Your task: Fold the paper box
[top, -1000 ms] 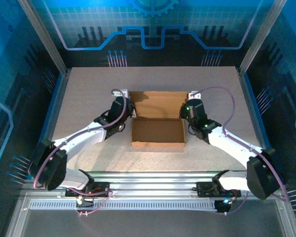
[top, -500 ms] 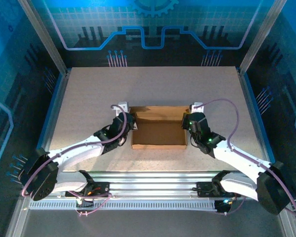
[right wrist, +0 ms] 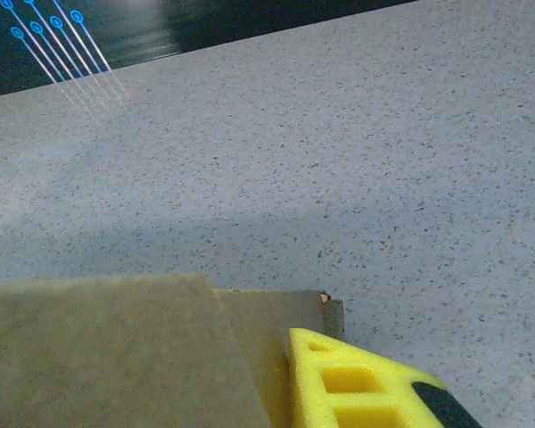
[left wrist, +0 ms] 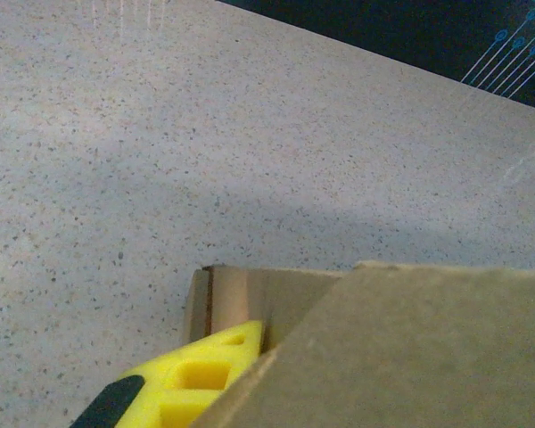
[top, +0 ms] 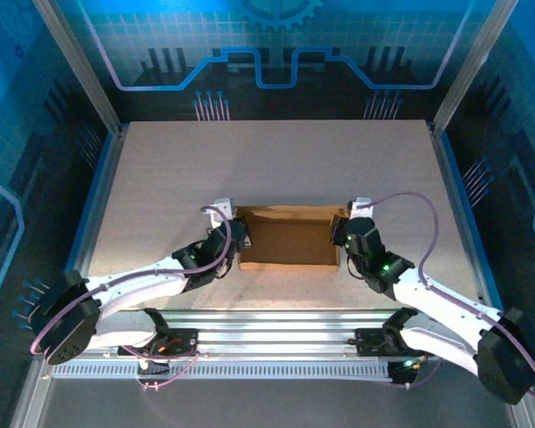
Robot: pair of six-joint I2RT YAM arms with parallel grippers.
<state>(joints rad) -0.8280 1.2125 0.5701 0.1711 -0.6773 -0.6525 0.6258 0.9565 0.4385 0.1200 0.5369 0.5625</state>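
Resting flat on the speckled table (top: 276, 160), the paper box (top: 290, 239) is seen with the table's near edge close before it and the far edge well behind it. Its brown lid flap is held up at its far side. At the box's far left corner the left gripper (top: 240, 228) is clenched on that flap, one yellow finger (left wrist: 209, 379) pressed against the cardboard edge. At the box's far right corner the right gripper (top: 342, 234) is set likewise. Whether it is clamped cannot be told, as one finger is hidden by cardboard.

A robot lab cell: speckled table (top: 160, 178), aluminium frame (top: 78, 67), blue circuit-print walls (top: 357, 45).
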